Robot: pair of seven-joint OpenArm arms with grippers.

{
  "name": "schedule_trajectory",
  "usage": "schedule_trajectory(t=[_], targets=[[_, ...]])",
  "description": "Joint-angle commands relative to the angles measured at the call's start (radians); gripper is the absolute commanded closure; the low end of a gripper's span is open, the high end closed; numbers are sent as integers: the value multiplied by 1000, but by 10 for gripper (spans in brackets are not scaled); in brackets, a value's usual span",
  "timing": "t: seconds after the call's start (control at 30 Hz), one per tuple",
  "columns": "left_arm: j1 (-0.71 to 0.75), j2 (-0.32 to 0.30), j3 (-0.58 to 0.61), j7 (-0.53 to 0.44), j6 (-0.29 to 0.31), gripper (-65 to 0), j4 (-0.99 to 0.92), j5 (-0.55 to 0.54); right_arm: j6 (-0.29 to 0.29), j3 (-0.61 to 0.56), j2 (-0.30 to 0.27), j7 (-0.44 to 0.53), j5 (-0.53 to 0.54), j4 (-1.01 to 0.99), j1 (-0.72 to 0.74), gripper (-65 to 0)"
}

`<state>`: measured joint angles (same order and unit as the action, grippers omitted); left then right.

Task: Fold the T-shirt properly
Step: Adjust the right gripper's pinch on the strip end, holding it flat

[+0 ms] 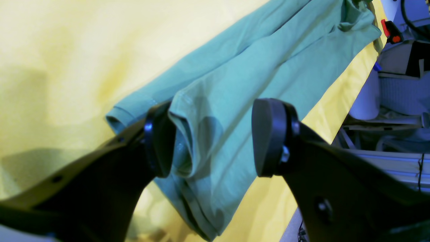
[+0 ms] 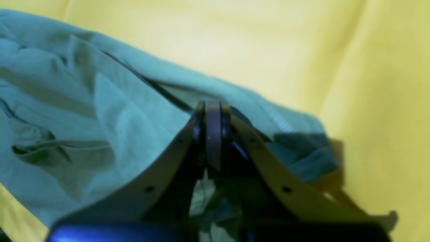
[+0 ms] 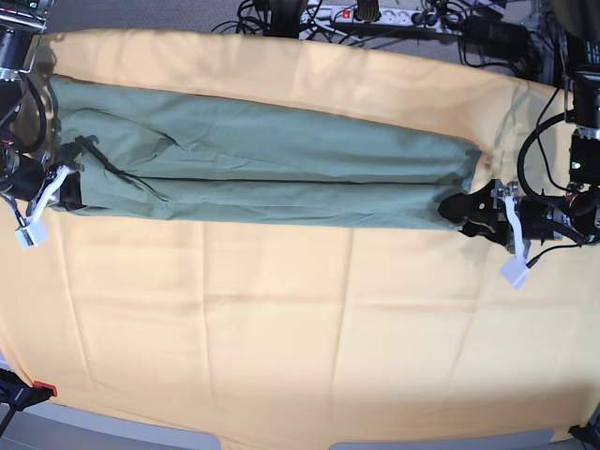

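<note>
The sage-green T-shirt [image 3: 262,173] lies folded lengthwise into a long strip across the far half of the table. My left gripper [image 3: 466,208] is at the strip's right end. In the left wrist view it [image 1: 215,141] is open, its jaws straddling the shirt's [image 1: 255,77] doubled end edge, with one pad [image 1: 161,141] against the fold. My right gripper [image 3: 67,192] is at the strip's left end. In the right wrist view it [image 2: 213,134] is shut, with wrinkled shirt fabric [image 2: 84,111] bunched around and under its fingers.
The yellow-orange cloth [image 3: 300,319] covers the whole table. Cables and a power strip [image 3: 375,14] lie beyond the far edge. A red clamp [image 3: 42,389] sits at the front left corner. Past the table edge in the left wrist view stands other equipment [image 1: 396,87].
</note>
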<state>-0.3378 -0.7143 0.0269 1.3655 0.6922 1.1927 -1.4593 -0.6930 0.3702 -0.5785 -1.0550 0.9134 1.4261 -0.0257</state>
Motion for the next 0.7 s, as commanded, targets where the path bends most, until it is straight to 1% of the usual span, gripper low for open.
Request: schedule_trajectory(t=[0.0, 0.13, 0.17, 0.23, 0.4, 0.57, 0.67], targets=[[-23, -20, -9, -8, 6, -373, 13, -24, -5, 8, -24, 10, 47, 11, 17, 0], [-23, -20, -9, -7, 6, -373, 13, -24, -5, 8, -26, -120, 256, 11, 17, 0], [-23, -19, -9, -7, 6, -373, 13, -24, -5, 8, -26, -146, 298, 11, 17, 0], [-23, -20, -9, -7, 6, -373, 13, -24, -5, 8, -26, -180, 346, 11, 17, 0], [-23, -20, -9, -8, 6, -373, 13, -24, -5, -21, -26, -182, 347, 11, 17, 0], [-23, -20, -9, -8, 6, -373, 13, -24, -5, -143, -27, -225, 343, 11, 17, 0], [-23, -20, -9, -7, 6, -373, 13, -24, -5, -197, -28, -225, 344, 12, 18, 0]])
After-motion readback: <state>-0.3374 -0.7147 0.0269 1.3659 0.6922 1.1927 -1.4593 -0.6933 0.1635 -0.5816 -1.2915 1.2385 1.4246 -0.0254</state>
